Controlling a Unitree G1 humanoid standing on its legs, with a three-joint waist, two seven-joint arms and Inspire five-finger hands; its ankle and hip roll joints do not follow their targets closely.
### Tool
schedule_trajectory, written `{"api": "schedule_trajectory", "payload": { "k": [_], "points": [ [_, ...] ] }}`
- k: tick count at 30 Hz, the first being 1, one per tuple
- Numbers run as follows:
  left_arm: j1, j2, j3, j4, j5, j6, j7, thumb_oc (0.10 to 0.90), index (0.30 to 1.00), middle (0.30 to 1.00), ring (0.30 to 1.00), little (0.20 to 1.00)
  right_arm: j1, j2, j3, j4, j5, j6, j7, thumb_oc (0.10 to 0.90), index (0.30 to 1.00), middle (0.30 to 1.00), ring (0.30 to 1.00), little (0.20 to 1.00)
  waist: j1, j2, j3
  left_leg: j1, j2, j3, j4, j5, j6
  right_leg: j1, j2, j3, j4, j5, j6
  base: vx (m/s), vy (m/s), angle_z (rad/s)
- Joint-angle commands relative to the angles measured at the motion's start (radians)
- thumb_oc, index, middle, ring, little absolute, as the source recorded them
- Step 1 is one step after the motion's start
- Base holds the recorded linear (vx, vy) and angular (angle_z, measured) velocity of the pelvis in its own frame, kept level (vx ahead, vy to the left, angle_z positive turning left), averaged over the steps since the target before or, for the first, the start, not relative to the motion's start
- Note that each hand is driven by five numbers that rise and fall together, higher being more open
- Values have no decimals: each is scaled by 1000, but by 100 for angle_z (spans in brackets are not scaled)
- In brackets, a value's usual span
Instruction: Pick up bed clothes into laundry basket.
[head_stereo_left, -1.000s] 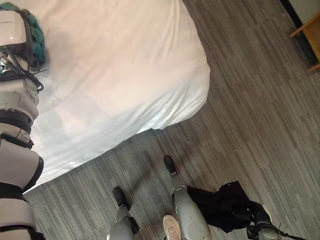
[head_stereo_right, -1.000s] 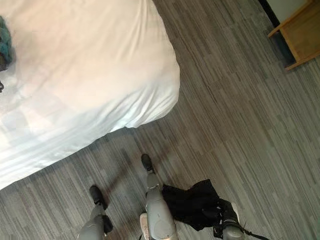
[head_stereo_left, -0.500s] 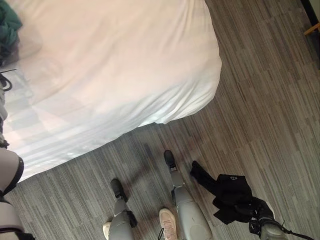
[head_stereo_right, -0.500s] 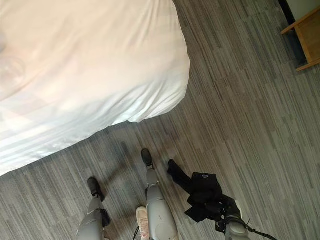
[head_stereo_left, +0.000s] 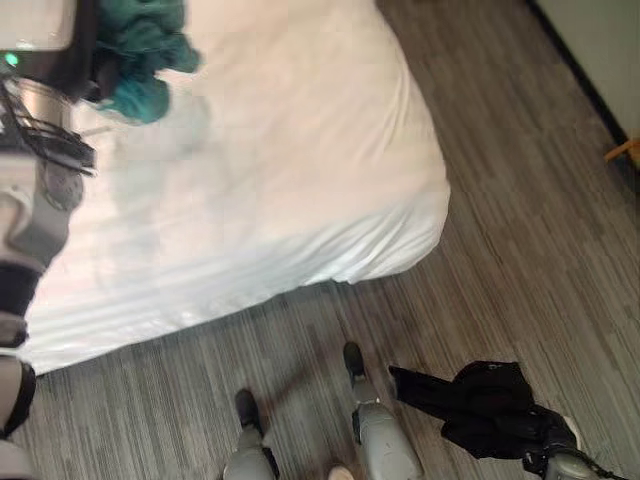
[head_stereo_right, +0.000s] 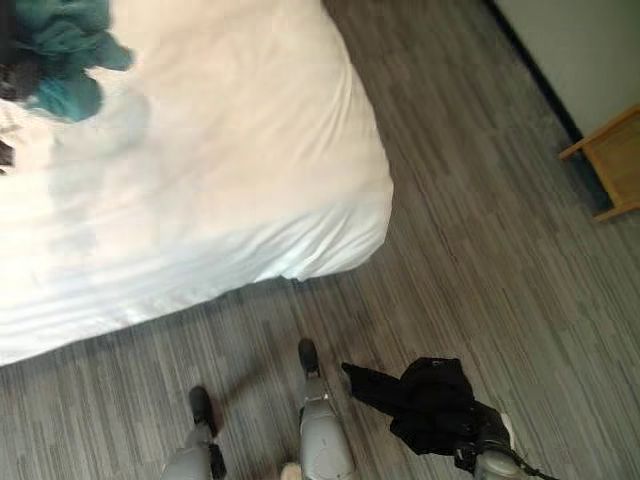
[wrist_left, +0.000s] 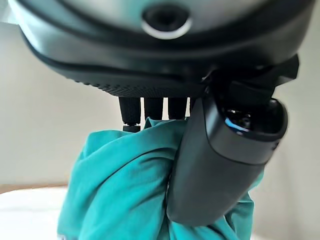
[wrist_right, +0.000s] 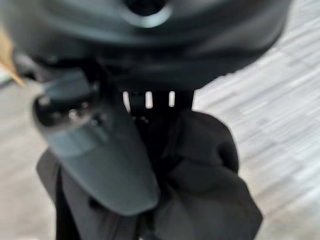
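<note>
Left hand (wrist_left: 220, 150) — pinches crumpled teal cloth garment (head_stereo_left: 145, 55), raised over white-sheeted bed (head_stereo_left: 300, 170) at 10 o'clock. Right hand (wrist_right: 100, 150) — clutches limp black cloth garment (head_stereo_right: 425, 400) above grey plank floor (head_stereo_right: 480, 250) at 5 o'clock, apparently for carrying basketward.

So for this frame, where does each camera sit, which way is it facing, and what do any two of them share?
Left eye view: on the head, looking down at the white bed and wood floor; left hand upper left, holding teal cloth.
Right eye view: the same scene from slightly aside; right hand low right with black garment.
Left wrist view: along the left hand, thumb pinching the teal cloth.
Right wrist view: along the right hand, shut on the black garment above the floor.
Each wrist view shares its cloth with the eye views.
</note>
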Motion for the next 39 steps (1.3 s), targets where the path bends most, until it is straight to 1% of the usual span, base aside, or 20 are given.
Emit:
{"api": "schedule_trajectory", "payload": {
  "k": [1, 3, 4, 6, 7, 10, 13, 15, 20, 23, 24, 25, 27, 32, 33, 34, 36, 37, 38, 39],
  "points": [
    [20, -14, 230, -108, -139, -103, 45, 400, 300, 300, 300, 300, 88, -228, -41, -90, -122, -29, -71, 400, 300, 300, 300, 300, -1, 8, -51, -36, -30, 48, 7, -70, 68, 70, -70, -63, 6, -91, 101, -120, 26, -26],
    [86, -35, 277, -159, -165, -118, 28, 400, 300, 300, 300, 300, 90, -235, -41, -112, -146, -29, -82, 400, 300, 300, 300, 300, 4, 14, -51, -31, -26, 51, 7, -64, 70, 77, -71, -77, 20, -91, 100, -131, -39, -27],
    [292, -108, 421, -297, -209, -155, 17, 400, 300, 300, 300, 300, 193, -93, -22, -528, -333, -44, -178, 400, 300, 300, 300, 300, 17, 33, -38, -3, -12, 66, 7, -61, 83, 107, -79, -110, 116, -138, 78, -123, -30, -23],
    [376, -130, 491, -350, -216, -157, 6, 400, 300, 300, 300, 300, 236, -81, -30, -587, -386, -37, -193, 400, 300, 300, 300, 300, 21, 43, -45, 8, -6, 69, 7, -59, 88, 120, -79, -125, 156, -157, 67, -115, -78, -43],
    [508, -190, 561, -408, -237, -179, -5, 400, 300, 300, 300, 300, 261, -42, -50, -692, -469, -34, -218, 400, 300, 300, 300, 300, 49, 52, -66, 31, 7, 97, 7, -59, 95, 181, -107, -202, 232, -187, 45, -134, -168, -45],
    [764, -350, 648, -494, -253, -201, -40, 400, 300, 300, 300, 300, 294, -18, -89, -891, -541, -17, -216, 400, 300, 300, 300, 300, 83, 40, -98, 47, 25, 141, 7, -47, 89, 246, -167, -287, 307, -167, 43, -138, -186, -53],
    [888, -446, 666, -516, -317, -218, -74, 400, 300, 300, 300, 300, 305, -6, -117, -1005, -552, -16, -204, 400, 300, 300, 300, 300, 95, 36, -116, 60, 35, 176, 7, -35, 83, 275, -173, -301, 271, -148, 53, -143, -220, -56],
    [999, -550, 668, -503, -384, -223, -125, 400, 300, 300, 300, 300, 299, 15, -131, -1122, -547, -28, -183, 400, 300, 300, 300, 300, 111, 36, -142, 72, 66, 231, 12, -4, 64, 339, -130, -344, 133, -249, 49, -135, -312, -54],
    [1007, -601, 634, -453, -420, -220, -142, 400, 300, 300, 300, 300, 261, -12, -145, -1239, -493, -56, -185, 400, 300, 300, 300, 300, 100, 69, -136, 85, 118, 270, 39, 55, 29, 372, -67, -313, 10, -268, 15, -125, -225, -41],
    [985, -611, 598, -438, -455, -232, -142, 400, 300, 300, 300, 300, 127, -74, -55, -1282, -464, -77, -189, 400, 300, 300, 300, 300, 132, 77, -98, 59, 66, 35, 132, -33, 31, 311, -54, -230, 19, -248, -2, -187, -85, -83],
    [983, -611, 600, -437, -455, -233, -142, 400, 300, 300, 300, 300, 124, -75, -54, -1281, -464, -77, -190, 400, 300, 300, 300, 300, 131, 77, -98, 54, 66, 35, 137, -33, 33, 306, -55, -229, 21, -245, -2, -146, -62, -120],
    [972, -610, 583, -425, -467, -237, -134, 400, 300, 300, 300, 300, 65, -96, 1, -1285, -461, -80, -181, 400, 300, 300, 300, 300, 152, 65, -86, 63, -19, -135, 203, -146, 60, 252, -40, -140, 34, -212, -8, -129, -1, -124],
    [940, -616, 554, -429, -482, -240, -132, 400, 300, 300, 300, 300, 31, -106, 35, -1282, -465, -82, -169, 400, 300, 300, 300, 300, 154, 70, -92, 84, -80, -230, 217, -221, 76, 224, -12, -69, 29, -198, -6, -83, 40, -154],
    [824, -590, 467, -444, -495, -229, -148, 400, 300, 300, 300, 300, 59, -73, 0, -1311, -487, -63, -171, 400, 300, 300, 300, 300, 98, 69, -110, 121, -93, -191, 125, -206, 115, 169, -27, -35, 39, -137, 28, -81, 181, -97],
    [792, -581, 442, -442, -496, -223, -155, 400, 300, 300, 300, 300, 70, -50, -11, -1329, -499, -56, -173, 400, 300, 300, 300, 300, 88, 58, -109, 138, -103, -170, 100, -206, 127, 147, -37, -32, 53, -118, 53, -220, 265, -87],
    [755, -573, 407, -433, -494, -216, -157, 400, 300, 300, 300, 300, 66, -18, -6, -1335, -513, -48, -181, 400, 300, 300, 300, 300, 64, 52, -89, 175, -113, -139, 63, -211, 139, 100, -53, -52, 106, -45, 101, -282, 268, -66],
    [724, -569, 382, -422, -491, -214, -155, 400, 300, 300, 300, 300, 60, -1, 2, -1338, -529, -42, -187, 400, 300, 300, 300, 300, 68, 51, -59, 191, -109, -116, 39, -193, 143, 66, -47, -71, 156, -34, 101, -328, 218, -112],
    [708, -569, 375, -415, -483, -206, -168, 400, 300, 300, 300, 300, 75, 32, 10, -1355, -542, -41, -184, 400, 300, 300, 300, 300, 77, 60, -34, 198, -115, -84, 17, -174, 157, 61, -68, -154, 226, -90, 101, -256, 178, -113],
    [708, -569, 375, -415, -483, -206, -168, 400, 300, 300, 300, 300, 75, 32, 9, -1355, -542, -41, -184, 400, 300, 300, 300, 300, 77, 59, -34, 197, -116, -84, 16, -173, 157, 60, -69, -154, 227, -90, 101, -424, 345, -128],
    [710, -569, 378, -420, -478, -196, -182, 400, 300, 300, 300, 300, 76, 48, 24, -1368, -561, -40, -180, 400, 300, 300, 300, 300, 95, 79, -33, 185, -112, -49, 16, -157, 180, 79, -116, -272, 377, -149, 48, -277, 225, -79]
  ]
}}
